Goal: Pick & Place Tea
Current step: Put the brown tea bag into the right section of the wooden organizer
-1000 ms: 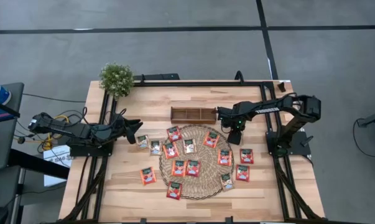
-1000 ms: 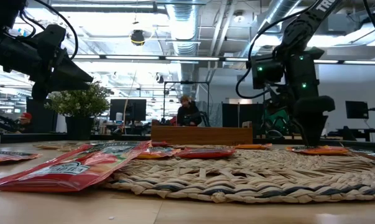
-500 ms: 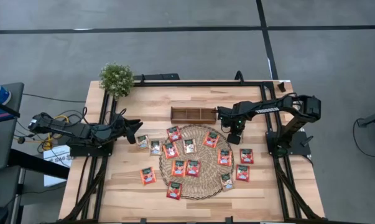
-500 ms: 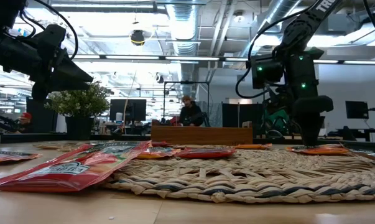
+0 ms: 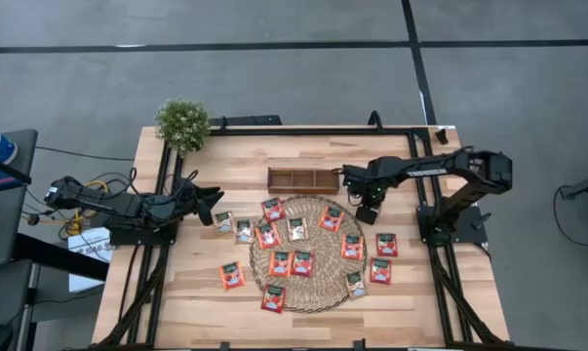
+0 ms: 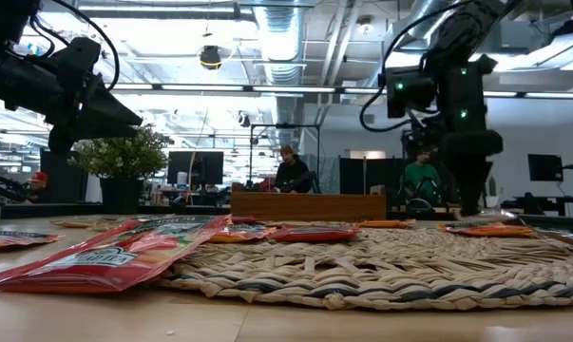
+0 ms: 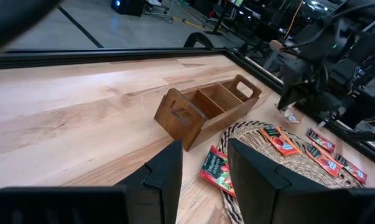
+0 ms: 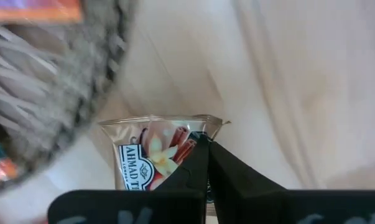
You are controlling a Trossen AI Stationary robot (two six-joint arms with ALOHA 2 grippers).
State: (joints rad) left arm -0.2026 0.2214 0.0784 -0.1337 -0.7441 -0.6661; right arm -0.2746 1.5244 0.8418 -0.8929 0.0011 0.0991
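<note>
Right pincer point(image 8: 207, 163) clamped on edge of a pale, flat square foil tea sachet point(image 8: 156, 152) just off woven mat's far-right rim, nr wooden tray: light, floppy, slick, so pinch corner/edge; left pincer point(image 7: 203, 171) idle, part-open

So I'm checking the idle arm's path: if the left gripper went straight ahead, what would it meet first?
Probably the wooden tray; the left gripper, open, points toward it, though depth is unclear.

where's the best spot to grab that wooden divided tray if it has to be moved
Probably an end wall of the wooden tray, coming straight down from above. Each end has a cut-out handle slot, and the walls stand upright and thin, so jaws could straddle one. The long sides look too far apart to span.
</note>
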